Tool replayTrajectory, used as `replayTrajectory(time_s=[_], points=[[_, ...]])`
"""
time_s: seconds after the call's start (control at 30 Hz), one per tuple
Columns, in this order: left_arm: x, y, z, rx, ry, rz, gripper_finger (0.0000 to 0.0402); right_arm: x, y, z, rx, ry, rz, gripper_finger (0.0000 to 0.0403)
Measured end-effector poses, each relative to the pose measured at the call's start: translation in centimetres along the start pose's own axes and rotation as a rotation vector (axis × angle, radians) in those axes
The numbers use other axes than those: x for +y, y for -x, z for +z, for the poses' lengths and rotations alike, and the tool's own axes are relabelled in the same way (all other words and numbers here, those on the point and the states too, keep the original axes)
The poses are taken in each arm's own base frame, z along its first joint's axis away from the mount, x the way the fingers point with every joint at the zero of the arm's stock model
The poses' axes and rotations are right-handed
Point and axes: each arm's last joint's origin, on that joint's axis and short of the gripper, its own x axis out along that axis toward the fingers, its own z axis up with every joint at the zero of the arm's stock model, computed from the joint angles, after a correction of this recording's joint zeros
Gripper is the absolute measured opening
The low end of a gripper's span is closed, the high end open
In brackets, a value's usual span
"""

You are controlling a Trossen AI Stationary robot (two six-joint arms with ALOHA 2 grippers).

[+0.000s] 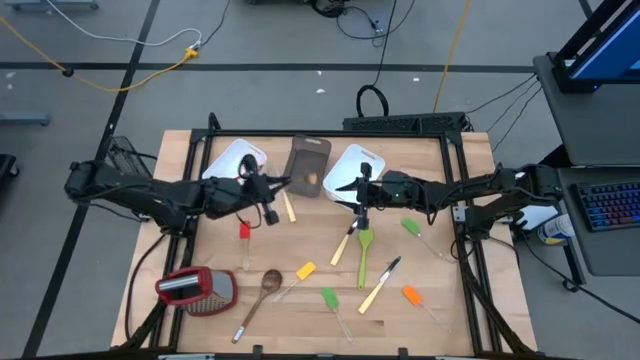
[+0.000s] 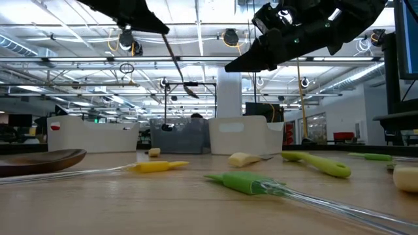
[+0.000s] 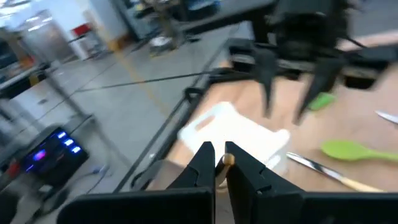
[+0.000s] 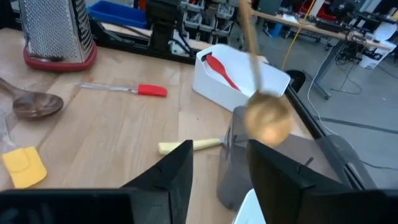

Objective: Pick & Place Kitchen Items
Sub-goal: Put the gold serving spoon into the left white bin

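Nearest the front edge of the tabletop (image 1: 220, 245) lie a dark wooden spoon (image 1: 268, 282), a yellow spatula (image 1: 304, 271), a green spatula (image 1: 330, 299), an orange spatula (image 1: 411, 295) and a pale-handled knife (image 1: 380, 284), well apart from one another, with a grater (image 1: 196, 289) at the left corner. Farther in, a green spoon (image 1: 365, 245) and a red spatula (image 1: 244, 231) lie flat. The left gripper (image 1: 268, 184) is pressed together, pinching the thin handle of a light wooden spoon (image 4: 266, 118), which hangs above a dark tub (image 1: 308, 166); the right wrist view shows its round bowl. The right gripper (image 1: 362, 192) hangs with fingers spread, empty, beside a white tub (image 1: 358, 166). The right wrist view shows a red spoon (image 4: 221, 67) inside the other white tub (image 4: 239, 78).
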Motion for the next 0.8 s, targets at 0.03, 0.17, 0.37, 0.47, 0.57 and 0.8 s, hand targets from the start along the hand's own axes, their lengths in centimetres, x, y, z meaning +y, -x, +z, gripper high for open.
replayTrajectory(time_s=[0.03, 0.17, 0.37, 0.47, 0.57, 0.8], points=[[0.2, 0.4, 0.0, 0.015, 0.018, 0.025, 0.0007, 0.0, 0.0, -0.1, 0.006, -0.003, 0.002, 0.0146], [1.0, 1.6, -0.6, 0.086, 0.078, 0.107, 0.0007, 0.0, 0.0, -0.1, 0.011, -0.007, 0.003, 0.0146], [2.0, 2.8, -1.3, 0.15, 0.082, 0.217, 0.0007, 0.0, 0.0, -0.2, 0.02, -0.006, 0.005, 0.0146], [2.4, 3.3, -1.2, 0.142, 0.089, 0.235, 0.0009, 0.1, 0.0, -0.2, 0.023, -0.006, 0.005, 0.0146], [2.8, 3.4, -1.3, 0.145, 0.093, 0.243, 0.0007, 0.1, 0.0, -0.3, 0.028, -0.006, 0.007, 0.0146], [3.6, 2.8, -4.5, 0.22, 0.122, 0.326, 0.0008, 0.1, 0.0, -0.3, 0.029, -0.006, 0.007, 0.0146]])
